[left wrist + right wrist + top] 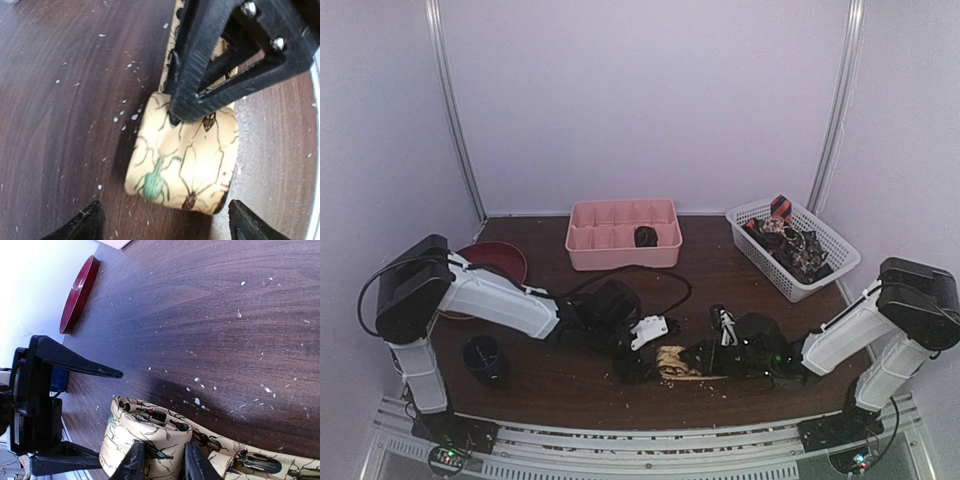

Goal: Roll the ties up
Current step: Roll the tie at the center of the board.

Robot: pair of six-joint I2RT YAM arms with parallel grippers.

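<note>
Left arm: reaches from its base across the table to a spot in front of the pink tray, on the side nearer the arm bases, forearm sloping down. The left gripper hangs just over the wood with its fingers spread wide and nothing between them. The roll lies just beyond the fingertips.

Right arm: stretched low from the opposite side to the same spot in front of the pink tray, wrist near the surface. The right gripper has its fingers drawn narrow and pinched on the rolled end of the tan tie.

Tan tie: partly rolled, its loose tail flat on the wood. The print shows beetles, one of them green.

White basket, right of the pink tray: dark and red-and-black ties heaped inside.

Inside the pink tray: a dark bundle, too small to tell.

Red plate: left of the pink tray.
</note>
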